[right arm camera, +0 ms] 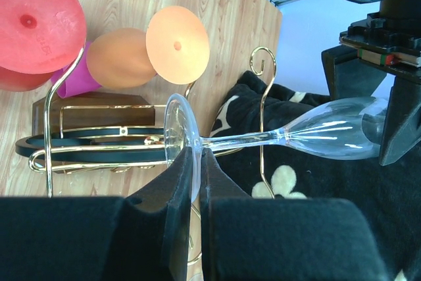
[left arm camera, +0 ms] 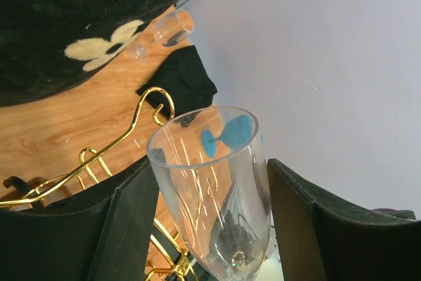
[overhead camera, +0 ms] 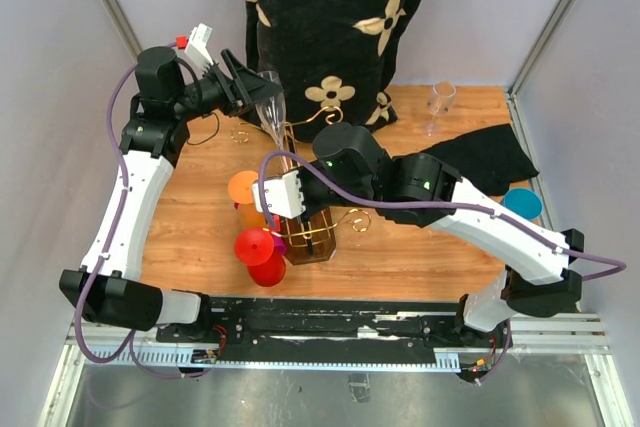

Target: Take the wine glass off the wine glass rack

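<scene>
A clear wine glass (overhead camera: 272, 109) lies tilted above the gold wire rack (overhead camera: 318, 235) with its dark brown base. My right gripper (right arm camera: 199, 153) is shut on the rim of the glass's foot (right arm camera: 176, 133); in the top view it (overhead camera: 297, 154) sits over the rack's middle. The stem (right arm camera: 250, 139) runs out to the bowl (right arm camera: 335, 133). My left gripper (left arm camera: 209, 162) is open, its jaws on either side of the bowl (left arm camera: 210, 189), with a gap showing on the left side. In the top view it (overhead camera: 250, 87) is at the back left.
Orange (overhead camera: 243, 187), red (overhead camera: 258, 247) and magenta (overhead camera: 279, 244) glasses hang at the rack's left side. A blue glass (overhead camera: 522, 204) stands at the right, a clear glass (overhead camera: 440, 102) stands at the back right. Black cloth (overhead camera: 490, 152) lies on the table, and a flowered black cloth (overhead camera: 330, 17) hangs behind.
</scene>
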Controlling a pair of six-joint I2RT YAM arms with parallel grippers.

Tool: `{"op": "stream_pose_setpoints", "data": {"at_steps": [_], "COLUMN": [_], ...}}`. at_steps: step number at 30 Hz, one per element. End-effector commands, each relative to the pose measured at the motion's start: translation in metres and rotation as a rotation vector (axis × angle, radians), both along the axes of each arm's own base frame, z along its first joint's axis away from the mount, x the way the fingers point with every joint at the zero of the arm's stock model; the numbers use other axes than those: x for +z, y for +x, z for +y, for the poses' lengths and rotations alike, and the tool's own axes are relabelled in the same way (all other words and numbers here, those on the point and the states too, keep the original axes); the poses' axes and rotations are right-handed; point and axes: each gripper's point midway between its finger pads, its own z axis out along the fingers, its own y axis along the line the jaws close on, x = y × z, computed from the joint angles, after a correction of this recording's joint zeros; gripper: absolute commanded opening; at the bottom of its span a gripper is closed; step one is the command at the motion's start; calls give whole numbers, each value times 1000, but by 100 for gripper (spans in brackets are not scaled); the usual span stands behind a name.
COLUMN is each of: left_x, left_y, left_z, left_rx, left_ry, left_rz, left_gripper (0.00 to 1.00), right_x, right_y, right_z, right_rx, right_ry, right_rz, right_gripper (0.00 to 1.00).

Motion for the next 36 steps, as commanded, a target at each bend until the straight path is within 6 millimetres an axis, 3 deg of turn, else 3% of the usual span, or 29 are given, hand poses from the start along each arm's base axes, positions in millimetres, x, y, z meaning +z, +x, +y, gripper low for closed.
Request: {"op": "stream_pose_setpoints", "data": {"at_steps": [1, 5, 8, 10, 14, 19, 22, 25, 29, 36], "left_x": [10, 12, 13, 17, 24, 31, 38, 50, 64, 66], "left_y": [-7, -5, -2, 0, 4, 8, 12, 20, 35, 64], "left_z": [-3, -3, -1, 2, 8, 8, 16, 37, 83, 161], "left_rx": [-34, -29, -13, 25, 73, 68, 86, 142, 293, 662], "left_ry": [19, 17, 15, 13, 4, -19, -46, -84, -83, 82], "left_rz": [-46, -45, -44, -53, -72, -64, -67, -91, -156, -232], "left_gripper": [66, 59, 53, 51, 51, 51, 51, 50, 49, 51], "right_x": [14, 13, 15, 17, 23, 31, 37, 43, 56, 56], "right_y": [-5, 1, 5, 6, 9, 11, 11, 11, 11, 17], "right_z": [2, -2, -5, -7, -12, -22, -30, -42, -64, -92], "right_rx": [17, -24, -50, -58, -80, -107, -121, -141, -171, -229], "right_ry": [37, 38, 53, 73, 109, 144, 175, 216, 297, 375], "right_rz": [-45, -64, -79, -91, -117, -139, -152, -166, -174, -149], "right_gripper": [1, 4, 23, 31, 35, 59, 62, 66, 68, 68]}}
